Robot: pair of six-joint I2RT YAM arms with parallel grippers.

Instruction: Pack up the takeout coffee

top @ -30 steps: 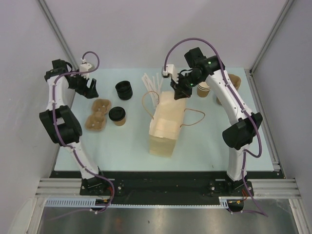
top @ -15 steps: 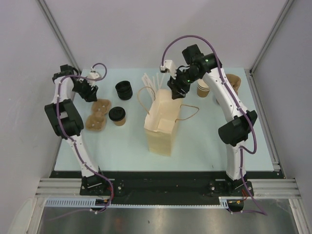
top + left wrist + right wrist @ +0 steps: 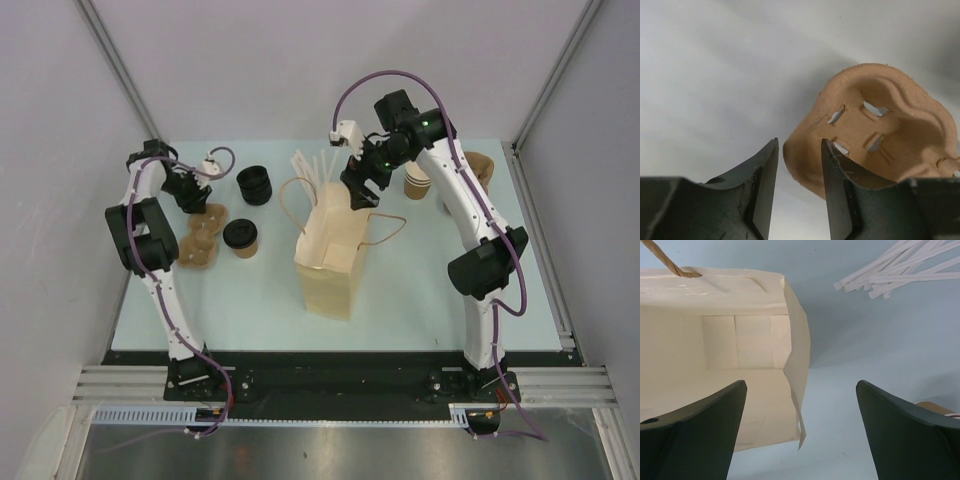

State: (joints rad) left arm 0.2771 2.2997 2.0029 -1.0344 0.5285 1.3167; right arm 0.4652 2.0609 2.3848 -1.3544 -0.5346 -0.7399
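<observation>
Packing not yet begun: coffee cup, lid on, stands on the table near the left gripper, just past the pulp carrier below it. Paper bag stands open under the right gripper; what shows of its inside is bare. Right fingers spread wide, holding nothing. Left fingers nearly together, a narrow gap between. Left to do: grasp carrier, carry it, lower it in.

Unclear: whether the carrier's lip sits in the left gap or beneath it. Cup absent from both wrist views. Bag side wall partly hidden by a finger.
</observation>
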